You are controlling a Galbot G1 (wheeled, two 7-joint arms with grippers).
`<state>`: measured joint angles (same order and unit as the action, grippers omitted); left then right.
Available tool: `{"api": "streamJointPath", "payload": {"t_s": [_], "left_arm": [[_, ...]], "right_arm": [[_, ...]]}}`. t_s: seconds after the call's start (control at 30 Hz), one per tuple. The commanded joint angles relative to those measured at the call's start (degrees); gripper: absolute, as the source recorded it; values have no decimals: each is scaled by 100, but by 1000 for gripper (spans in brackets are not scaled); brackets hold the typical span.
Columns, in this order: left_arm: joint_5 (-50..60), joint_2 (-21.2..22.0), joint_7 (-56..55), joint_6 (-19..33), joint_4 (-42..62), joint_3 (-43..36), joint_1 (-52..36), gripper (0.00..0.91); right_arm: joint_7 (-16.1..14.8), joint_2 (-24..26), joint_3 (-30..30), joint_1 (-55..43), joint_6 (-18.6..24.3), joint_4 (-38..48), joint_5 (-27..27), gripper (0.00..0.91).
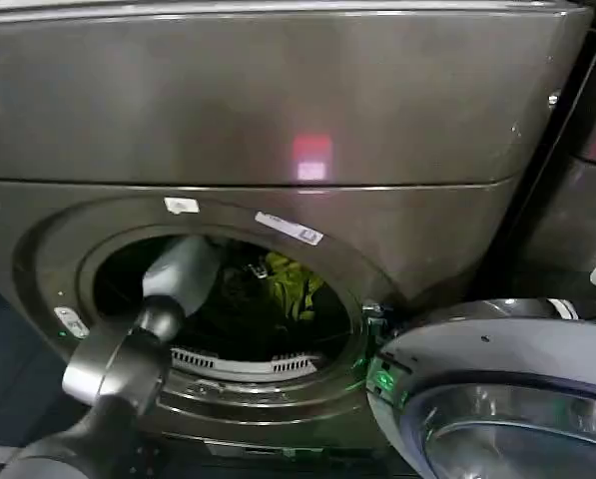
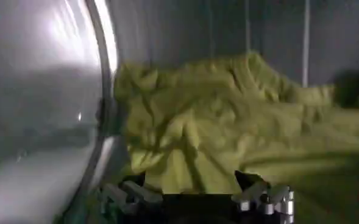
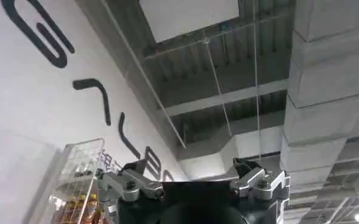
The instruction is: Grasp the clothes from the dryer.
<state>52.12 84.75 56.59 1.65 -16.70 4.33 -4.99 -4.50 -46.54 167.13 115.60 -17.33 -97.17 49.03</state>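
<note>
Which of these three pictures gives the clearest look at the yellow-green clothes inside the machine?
The left wrist view: the clothes spread wide as a crumpled heap on the drum floor, just ahead of the left gripper, which is open. The head view gives a small yellow-green patch deep in the dryer, past the left arm. The right wrist view faces the ceiling.

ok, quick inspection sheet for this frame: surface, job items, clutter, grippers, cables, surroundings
Surface: steel drum wall, shiny, curved.
Job's things: dryer with its door swung open on the robot's right; clothes, a crumpled yellow-green bundle lying inside the drum.
Clutter: nothing seen.
Grippers: left gripper reaches in through the porthole, fingers spread, just short of the clothes and not touching them. Right gripper is parked, pointing up at the ceiling, open and empty.
Cables: thin wires hanging from the ceiling in the right wrist view.
Surroundings: second machine to the robot's right; wire basket; white wall with dark lettering.
</note>
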Motion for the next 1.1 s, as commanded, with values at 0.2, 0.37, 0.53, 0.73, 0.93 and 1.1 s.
{"api": "streamJointPath", "payload": {"t_s": [0.2, 0.37, 0.53, 0.73, 0.93, 1.1], "left_arm": [[540, 24, 163, 10, 411, -250, -7, 907], [471, 36, 310, 39, 433, -443, -17, 114], [404, 69, 348, 36, 470, -476, -86, 0], [317, 55, 499, 88, 429, -472, -61, 0], [-523, 89, 107, -119, 90, 185, 75, 0], [-1851, 237, -1021, -388, -347, 1226, 317, 0]], "right_arm": [[-2, -24, 5, 1, 7, -33, 7, 907], [-6, -66, 1, -7, 12, -29, 6, 907], [-4, -67, 0, -20, 16, -19, 6, 907], [2, -85, -1, -19, 16, -15, 5, 907], [8, -87, -46, -77, 13, -25, -6, 907], [7, -100, -108, -131, 20, -34, -17, 907]]}}
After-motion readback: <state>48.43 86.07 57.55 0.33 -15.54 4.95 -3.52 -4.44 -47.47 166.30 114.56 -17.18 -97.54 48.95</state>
